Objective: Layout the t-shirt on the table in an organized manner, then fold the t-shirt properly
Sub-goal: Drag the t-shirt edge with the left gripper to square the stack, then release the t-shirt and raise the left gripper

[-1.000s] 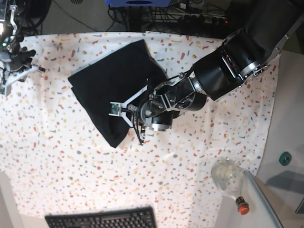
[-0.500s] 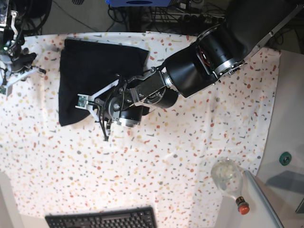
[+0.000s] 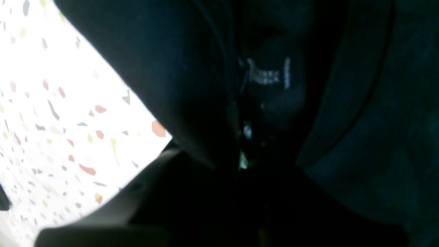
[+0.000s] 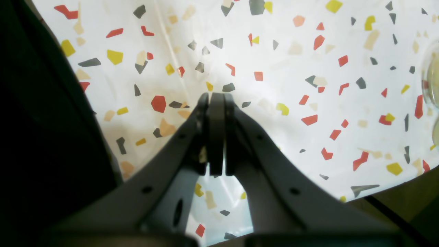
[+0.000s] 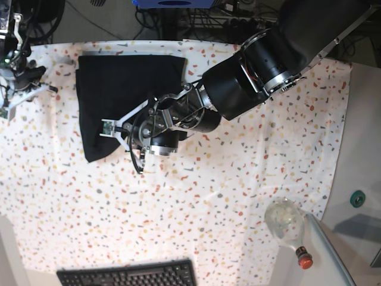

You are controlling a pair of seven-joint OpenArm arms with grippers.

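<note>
1. Speckled table [image 5: 250, 196] filling the base view under one white cloth flecked red, yellow and grey; lying on it toward ten o'clock, one black t-shirt [image 5: 119, 89], already folded into a rough rectangle.
2. Reaching in from two o'clock, left gripper [image 5: 128, 138] sitting at the shirt's five o'clock edge; jaws nearly closed, apparently pinching dark cloth, though the left wrist view is too dark and blurred to be certain; pale label [image 3: 269, 73] showing among the folds there.
3. Resting at the table's ten o'clock corner, right gripper [image 4: 216, 99] with jaws pressed fully together, holding nothing; well apart from the shirt.
4. Judging the step: laying a fold over and squaring it; doing it well by keeping the pinched edge low, lining it with the edge beneath, letting go only once flat, then drawing away sideways without dragging cloth.
5. Counting: one shirt; two grippers; one black keyboard [image 5: 128, 275] at six o'clock; one clear bottle with a red cap [image 5: 289, 229] at five o'clock.
</note>
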